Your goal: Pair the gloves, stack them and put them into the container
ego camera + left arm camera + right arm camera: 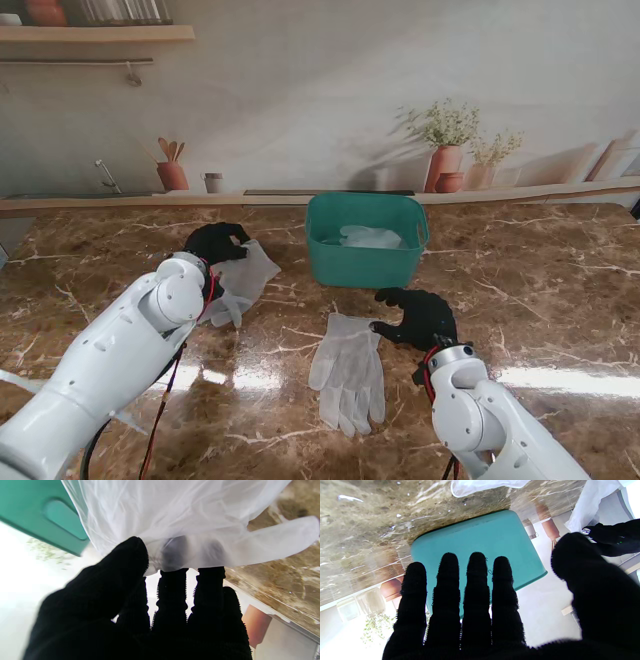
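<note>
My left hand [215, 243] is shut on a thin white glove [243, 282], lifted off the table left of the teal container [365, 262]. In the left wrist view the glove [175, 517] drapes over my black fingertips [172, 555], pinched against the thumb. A second white glove [349, 370] lies flat on the table in front of the container. My right hand [418, 316] hovers open just right of that glove's cuff, holding nothing. In the right wrist view the spread fingers [475, 580] point at the container [480, 542]. White gloves [368, 237] lie inside the container.
The marble table [560, 290] ends at a back ledge with terracotta pots [445, 165] and a utensil jar [172, 175]. A wooden shelf [95, 33] hangs at the upper left.
</note>
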